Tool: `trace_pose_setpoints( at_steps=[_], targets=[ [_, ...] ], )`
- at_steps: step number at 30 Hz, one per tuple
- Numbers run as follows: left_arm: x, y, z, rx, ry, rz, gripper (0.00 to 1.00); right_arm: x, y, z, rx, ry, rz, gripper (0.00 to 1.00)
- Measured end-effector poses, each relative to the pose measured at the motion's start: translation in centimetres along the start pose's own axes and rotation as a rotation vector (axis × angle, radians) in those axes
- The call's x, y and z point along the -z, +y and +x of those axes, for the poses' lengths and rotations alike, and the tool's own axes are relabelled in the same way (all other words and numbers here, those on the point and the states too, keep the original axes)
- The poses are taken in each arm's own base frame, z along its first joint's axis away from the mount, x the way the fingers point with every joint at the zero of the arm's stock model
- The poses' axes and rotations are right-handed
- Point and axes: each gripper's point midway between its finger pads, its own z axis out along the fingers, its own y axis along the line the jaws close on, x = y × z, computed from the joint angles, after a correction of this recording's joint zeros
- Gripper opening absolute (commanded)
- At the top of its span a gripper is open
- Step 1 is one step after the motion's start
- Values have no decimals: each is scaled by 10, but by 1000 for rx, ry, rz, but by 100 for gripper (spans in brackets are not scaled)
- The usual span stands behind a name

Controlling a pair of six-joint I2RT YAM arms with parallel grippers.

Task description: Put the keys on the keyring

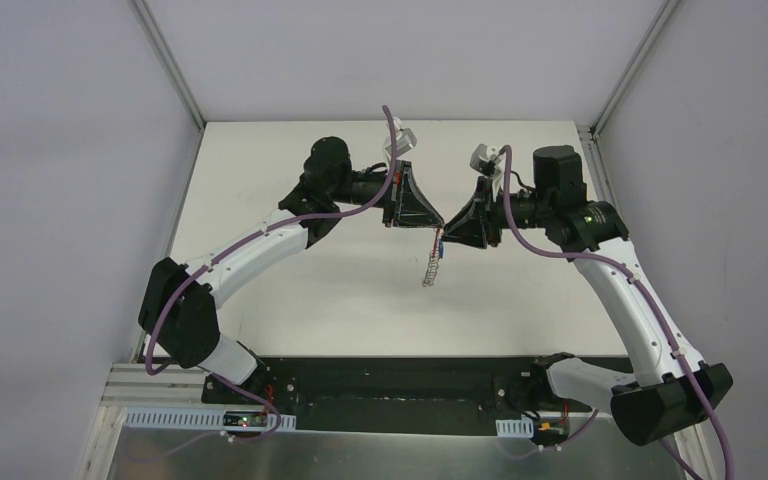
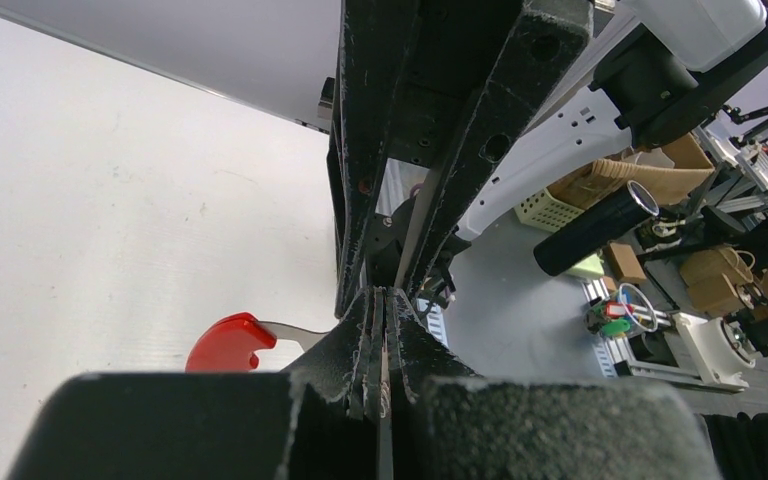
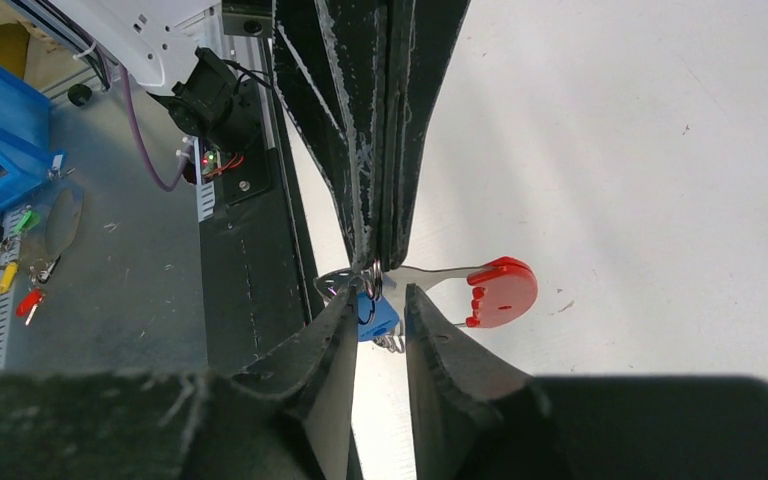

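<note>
- Fully shut: left hand, pinching the keyring at its small rings, held up over the bench.
- Narrow: right hand, tips just beside the left tips, with the blue key in the gap. Cannot tell if really pressed or only framed.
- Red piece of the keyring sticking out sideways on a flat silvery stem, and chain hanging below both hands.
- Silver key not to be made out in any view.
- Probably very light, all hard metal and stiff plastic, so little danger of crushing. Small and smooth, though, and likely to slip or twist between the pads.
- Chain loose, likely to swing and pull the rings out of line.
- Best hold, as a judgement: key by its flat blue head, faces against the pads, hole end left free. Ring pinched away from its split, leaving the opening reachable.
</note>
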Motion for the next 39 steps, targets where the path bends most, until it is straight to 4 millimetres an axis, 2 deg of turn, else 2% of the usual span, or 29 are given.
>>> trace_pose_setpoints(
  at_steps=[5, 8, 17, 29, 32, 39],
  targets=[
    [0, 0, 0, 0, 0, 0, 0, -1, 2, -1, -7, -5, -21, 12],
    [0, 0, 0, -1, 0, 0, 0, -2, 3, -2, -10, -8, -32, 0],
    [0, -2, 3, -18, 8, 17, 0, -1, 5, 1, 3, 4, -42, 0],
    [14, 1, 23, -152, 91, -42, 0, -7, 12, 11, 17, 117, -52, 0],
    [15, 3, 27, -156, 106, -48, 5, -9, 10, 14, 18, 131, -45, 0],
    [22, 11, 38, -142, 155, -82, 26, -12, 11, 22, 5, 165, -47, 0]
  ],
)
